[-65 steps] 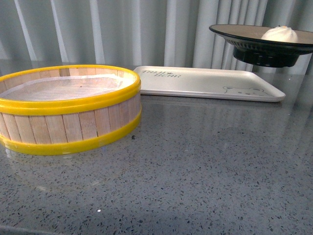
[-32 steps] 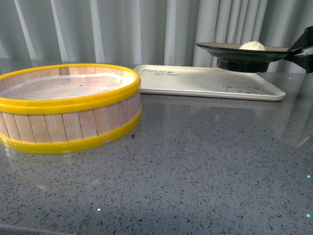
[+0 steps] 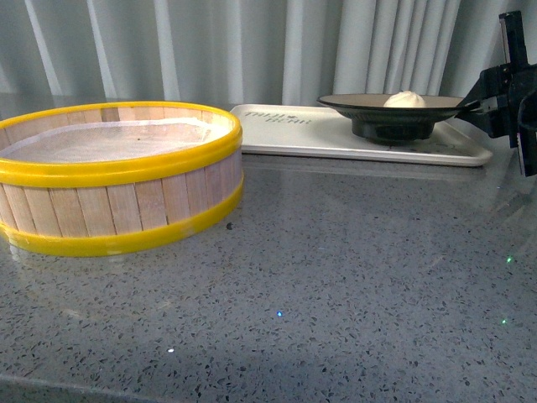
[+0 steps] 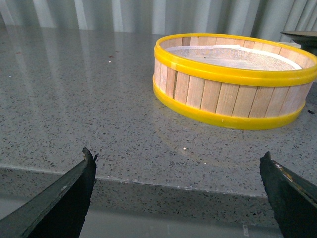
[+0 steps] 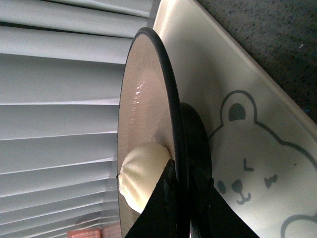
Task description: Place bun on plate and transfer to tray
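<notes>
The plate with the bun now sits lower, on the tray; the right hand still pinches its rim; the left hand is spread.

Right hand clamped on the plate rim, left hand spread wide — holding nothing

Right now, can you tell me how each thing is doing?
bun: sitting on the plate.
plate: on the tray, rim pinched by the right tool.
tray: flat on the table.
steamer basket: empty, paper liner only.
right tool: shut on plate.
left tool: open, empty.
</notes>
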Available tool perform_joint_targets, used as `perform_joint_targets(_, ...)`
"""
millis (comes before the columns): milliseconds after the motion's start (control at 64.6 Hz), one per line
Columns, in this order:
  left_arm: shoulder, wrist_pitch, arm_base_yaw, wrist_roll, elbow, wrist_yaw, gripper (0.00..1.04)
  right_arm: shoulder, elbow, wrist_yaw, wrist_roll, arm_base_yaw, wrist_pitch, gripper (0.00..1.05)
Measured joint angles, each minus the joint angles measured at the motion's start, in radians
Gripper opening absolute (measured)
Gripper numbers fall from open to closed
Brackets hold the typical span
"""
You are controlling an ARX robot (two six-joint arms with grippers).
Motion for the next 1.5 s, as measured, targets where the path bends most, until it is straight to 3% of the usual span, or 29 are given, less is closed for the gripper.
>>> perform_joint_targets(449, 0.0, 0.0, 0.0, 0.0, 0.0, 0.0, 0.98, 0.045, 0.052, -0.012, -0.016, -0.01, -0.031, 0.05)
perform_joint_targets(1007, 0.0, 0.0, 0.0, 0.0, 0.0, 0.0, 0.98, 0.005, 0.004, -0.013, -0.005, -0.018, 0.006, 0.98)
perform_joint_targets(1379, 0.0, 0.0, 0.0, 0.0, 0.0, 0.0, 0.98, -0.284, -0.264, -0.004, -0.027, -0.069, 0.1, 0.96)
perform_joint_targets(1410, 0.0, 0.0, 0.0, 0.0, 0.0, 0.0, 0.98, -0.318, -0.297, 0.013, -0.052, -0.075, 0.114, 0.95)
perform_joint_targets(1503, 0.0, 0.0, 0.0, 0.0, 0.0, 0.0, 0.98, -0.443, -0.476, 0.138, -0.388, -0.088, 0.314, 0.8)
